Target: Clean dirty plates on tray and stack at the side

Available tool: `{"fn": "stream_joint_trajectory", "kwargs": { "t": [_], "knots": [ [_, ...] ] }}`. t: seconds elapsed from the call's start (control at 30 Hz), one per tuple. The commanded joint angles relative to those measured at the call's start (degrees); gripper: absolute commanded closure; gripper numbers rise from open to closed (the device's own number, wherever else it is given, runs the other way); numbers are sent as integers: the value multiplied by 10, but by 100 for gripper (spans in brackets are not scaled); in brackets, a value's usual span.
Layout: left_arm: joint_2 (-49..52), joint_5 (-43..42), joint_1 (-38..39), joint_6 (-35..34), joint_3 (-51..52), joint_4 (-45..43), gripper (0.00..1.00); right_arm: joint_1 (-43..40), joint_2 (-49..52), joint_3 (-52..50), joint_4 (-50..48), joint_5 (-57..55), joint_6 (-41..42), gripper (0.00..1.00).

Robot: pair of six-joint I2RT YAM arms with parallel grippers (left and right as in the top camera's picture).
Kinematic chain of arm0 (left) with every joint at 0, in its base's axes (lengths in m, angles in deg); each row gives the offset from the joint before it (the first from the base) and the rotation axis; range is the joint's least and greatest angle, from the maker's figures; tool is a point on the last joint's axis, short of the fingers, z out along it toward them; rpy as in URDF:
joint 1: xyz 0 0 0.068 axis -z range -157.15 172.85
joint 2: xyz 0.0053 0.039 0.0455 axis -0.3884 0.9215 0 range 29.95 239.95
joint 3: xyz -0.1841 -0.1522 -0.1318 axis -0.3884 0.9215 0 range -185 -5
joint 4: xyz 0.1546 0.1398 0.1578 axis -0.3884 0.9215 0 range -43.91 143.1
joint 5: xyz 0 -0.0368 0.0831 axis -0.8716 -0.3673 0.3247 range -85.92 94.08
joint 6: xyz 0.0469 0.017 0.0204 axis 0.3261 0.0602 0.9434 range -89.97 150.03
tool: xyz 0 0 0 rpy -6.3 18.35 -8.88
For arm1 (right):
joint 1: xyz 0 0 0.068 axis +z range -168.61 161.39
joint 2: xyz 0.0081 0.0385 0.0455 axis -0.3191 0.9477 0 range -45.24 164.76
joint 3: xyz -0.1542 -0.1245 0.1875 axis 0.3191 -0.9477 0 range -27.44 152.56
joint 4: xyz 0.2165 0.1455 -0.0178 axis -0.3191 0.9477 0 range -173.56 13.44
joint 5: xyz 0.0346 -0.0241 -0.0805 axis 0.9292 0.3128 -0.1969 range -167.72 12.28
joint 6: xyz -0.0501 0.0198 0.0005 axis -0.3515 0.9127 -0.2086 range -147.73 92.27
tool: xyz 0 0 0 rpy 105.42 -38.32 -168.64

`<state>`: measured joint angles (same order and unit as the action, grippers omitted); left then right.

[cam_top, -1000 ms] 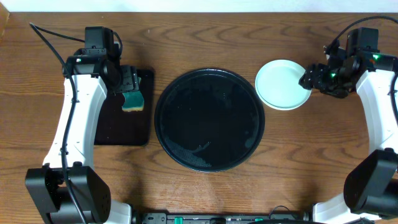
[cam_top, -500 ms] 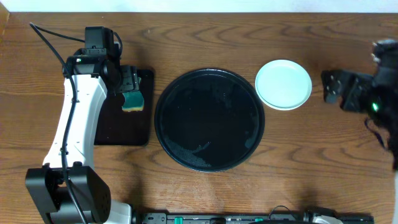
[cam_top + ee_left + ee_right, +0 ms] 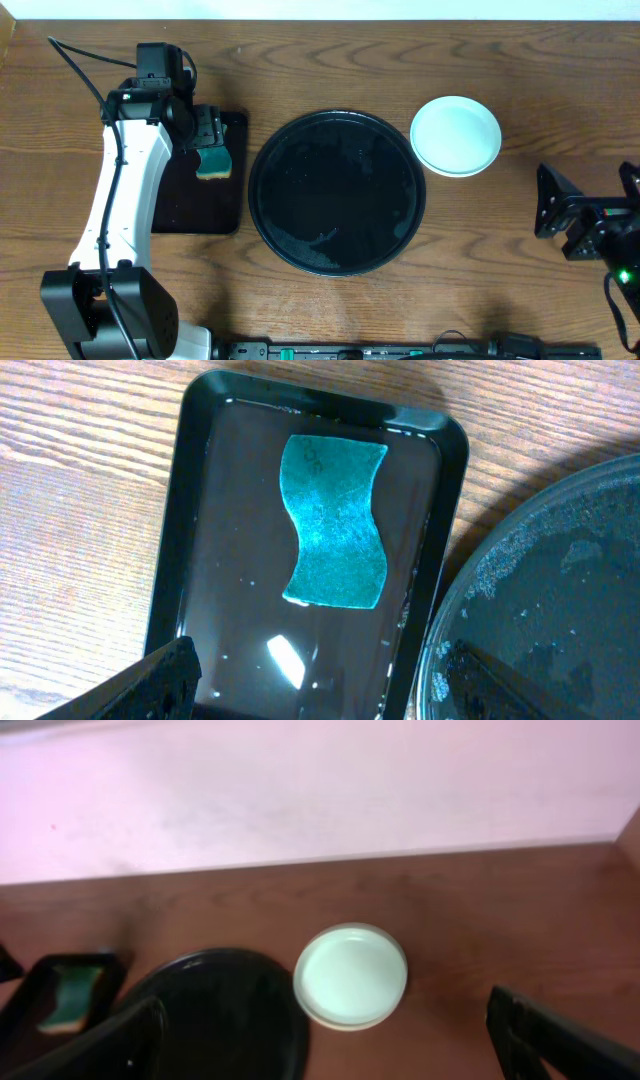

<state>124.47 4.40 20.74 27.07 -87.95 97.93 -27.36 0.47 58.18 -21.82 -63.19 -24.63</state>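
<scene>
Both are wide open and empty. The right end effector (image 3: pixel 588 200) has let go of the plates (image 3: pixel 456 135) and retreated to lower right; the left end effector (image 3: pixel 320 680) hovers over the sponge (image 3: pixel 335 520). Plates sit stacked upper right, beside the bare tray (image 3: pixel 337 192). I judge stacking complete.

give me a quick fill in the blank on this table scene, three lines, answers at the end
1. The stacked plates sit on the table, to the ___ of the round tray.
2. The teal sponge lies in the ___ black tray.
3. The right gripper has its fingers ___ and holds nothing.

Missing words: right; rectangular; open
</scene>
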Motion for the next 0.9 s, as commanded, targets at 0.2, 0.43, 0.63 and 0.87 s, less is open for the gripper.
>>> {"fn": "stream_joint_trajectory", "kwargs": {
  "t": [0.2, 0.43, 0.63, 0.87],
  "knots": [
    [2, 1, -1, -3, 3, 0, 20, 6, -179, -396, -339, 10, -74, 1],
    [2, 1, -1, -3, 3, -1, 20, 7, -325, -680, -574, 51, -72, 1],
    [2, 1, -1, -3, 3, 0, 20, 21, -412, -822, -666, 50, -70, 1],
    [2, 1, -1, -3, 3, -1, 20, 45, -454, -853, -624, 55, -68, 1]
  ]
}}
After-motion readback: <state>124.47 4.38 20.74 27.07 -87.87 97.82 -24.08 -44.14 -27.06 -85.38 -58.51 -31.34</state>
